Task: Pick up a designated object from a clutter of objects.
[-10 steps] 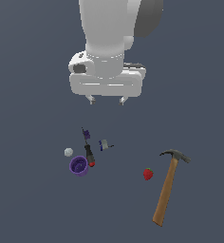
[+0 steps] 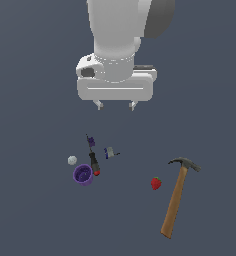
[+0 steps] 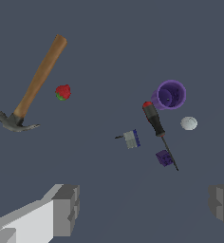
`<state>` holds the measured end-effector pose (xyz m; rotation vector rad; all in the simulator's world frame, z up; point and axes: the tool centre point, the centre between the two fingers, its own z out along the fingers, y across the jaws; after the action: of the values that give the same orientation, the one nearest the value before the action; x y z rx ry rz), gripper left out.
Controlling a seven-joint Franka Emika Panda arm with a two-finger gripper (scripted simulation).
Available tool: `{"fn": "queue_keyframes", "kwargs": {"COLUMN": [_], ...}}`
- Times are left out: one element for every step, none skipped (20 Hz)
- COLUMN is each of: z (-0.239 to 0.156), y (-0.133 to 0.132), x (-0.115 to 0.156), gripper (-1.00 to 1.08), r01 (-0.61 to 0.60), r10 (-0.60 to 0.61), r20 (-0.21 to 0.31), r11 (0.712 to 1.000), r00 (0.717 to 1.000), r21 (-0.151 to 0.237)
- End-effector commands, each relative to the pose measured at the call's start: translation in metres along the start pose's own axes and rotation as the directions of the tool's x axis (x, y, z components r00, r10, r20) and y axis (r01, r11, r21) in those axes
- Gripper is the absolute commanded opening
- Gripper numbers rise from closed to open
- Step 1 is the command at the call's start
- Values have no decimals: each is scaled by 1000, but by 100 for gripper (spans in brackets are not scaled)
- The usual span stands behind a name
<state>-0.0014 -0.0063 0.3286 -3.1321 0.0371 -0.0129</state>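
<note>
The designated object (image 2: 109,152) is a tiny pale grey-white piece with dark blue parts, lying on the grey floor; it also shows in the wrist view (image 3: 131,139). My gripper (image 2: 115,105) hangs open and empty well above it; in the wrist view the gripper (image 3: 144,209) shows two grey fingers (image 3: 66,209) spread wide. Around the piece lie a black-and-red stick (image 2: 93,163), a tiny purple piece (image 2: 91,141), a purple cup (image 2: 83,175) and a whitish ball (image 2: 72,160).
A red strawberry (image 2: 156,183) and a wooden-handled hammer (image 2: 177,196) lie toward the exterior view's right, apart from the cluster. In the wrist view the hammer (image 3: 38,83) and strawberry (image 3: 62,92) also show.
The gripper has shifted slightly toward the exterior view's right. The objects have not moved.
</note>
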Motion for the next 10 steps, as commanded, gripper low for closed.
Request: {"fn": "queue_keyframes", "kwargs": {"z": [0, 0, 0, 0, 0, 0, 1, 2, 4, 5], "y": [-3, -3, -3, -3, -3, -3, -3, -3, -3, -3], "x": [0, 0, 0, 0, 0, 0, 0, 1, 1, 1], "gripper": [100, 100, 100, 100, 100, 100, 100, 100, 100, 100], "r01": [11, 12, 12, 10, 9, 7, 3, -2, -8, -15], "r10": [-11, -12, -12, -10, -9, -7, -3, 2, 8, 15], "r20": [-2, -2, -2, -2, -2, -2, -2, -2, -2, -2], "r11": [1000, 1000, 1000, 1000, 1000, 1000, 1000, 1000, 1000, 1000], "r00": [1000, 1000, 1000, 1000, 1000, 1000, 1000, 1000, 1000, 1000], "r21": [4, 5, 5, 4, 4, 4, 4, 5, 5, 5]}}
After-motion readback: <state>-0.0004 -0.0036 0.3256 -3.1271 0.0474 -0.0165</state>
